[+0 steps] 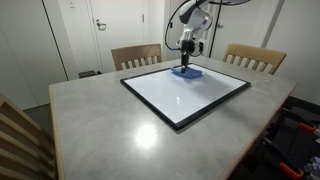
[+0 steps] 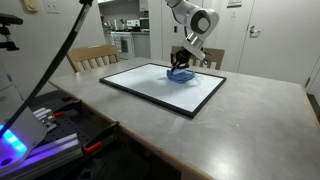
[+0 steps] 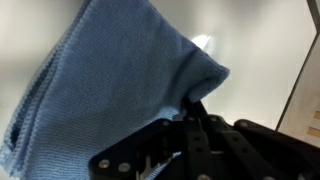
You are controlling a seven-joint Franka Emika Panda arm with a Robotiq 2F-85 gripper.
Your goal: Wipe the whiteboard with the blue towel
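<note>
**Current state.** The gripper (image 1: 187, 58) is closed on a fold of the blue towel (image 1: 187, 71). In the wrist view the fingertips (image 3: 196, 104) pinch the cloth at one bunched edge. The rest of the towel fans out from the centre toward 9 and 12 o'clock, and the gripper body fills the frame from 5 to 7 o'clock.

**Location of the task item.** In an exterior view the towel sits on the whiteboard (image 1: 185, 98) at its 12 o'clock corner (the corner farthest from that camera), directly under the wrist. It appears to touch the glossy surface, but the pictures are too small to confirm firm contact.

**Reason for the hold.** A pinch at one edge leaves most of the cloth free to lie flat. The towel, not the metal fingers, then meets the board. The gripper is clearly tilted above the towel.

**Progress estimate.** No markings can be made out on the board, so the share already wiped cannot be judged. Most of the white area lies toward 6 o'clock from the towel.

**Next-move requirement.** A stroke toward 6 o'clock would need steady light pressure and a constant height.

**Risk.** Too much height lifts the cloth off the board. Too little may scrape the fingers on the surface or drag the board across the grey table (image 1: 100, 135).
</note>
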